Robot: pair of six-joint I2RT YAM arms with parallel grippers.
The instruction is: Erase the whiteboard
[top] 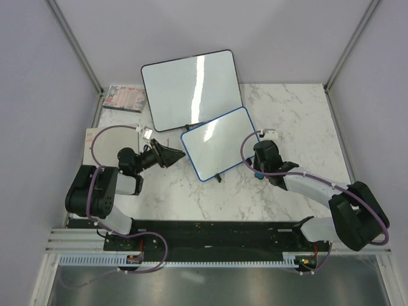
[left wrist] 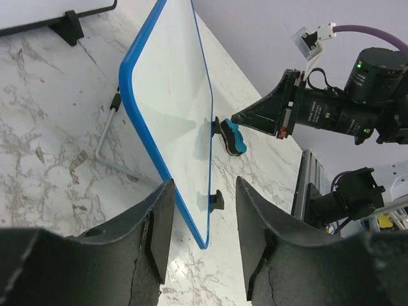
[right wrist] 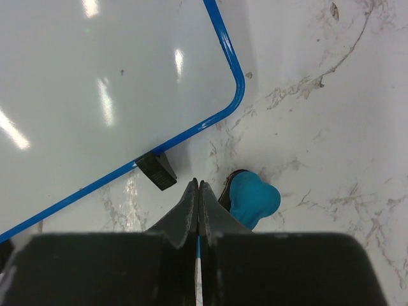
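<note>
1. blue-framed whiteboard sits mid marble table, propped tilted on its black feet, in front of the larger black-framed whiteboard. the face looks blank apart from a tiny speck, so the erasing is probably nearly done.
2. left gripper: released, with its fingers straddling the board's near edge and a gap on both sides. risk: closing off-centre or pushing forward may tip the board or slide it into the board behind.
3. right gripper: clenched on nothing. the teal eraser lies on the marble just beside its tip.
4. risk: any sweep now wipes with bare fingertips and could scratch the face or knock the nearby black foot.
5. risk: a shut tip nudging the eraser sends it under the board's edge, out of reach.
</note>
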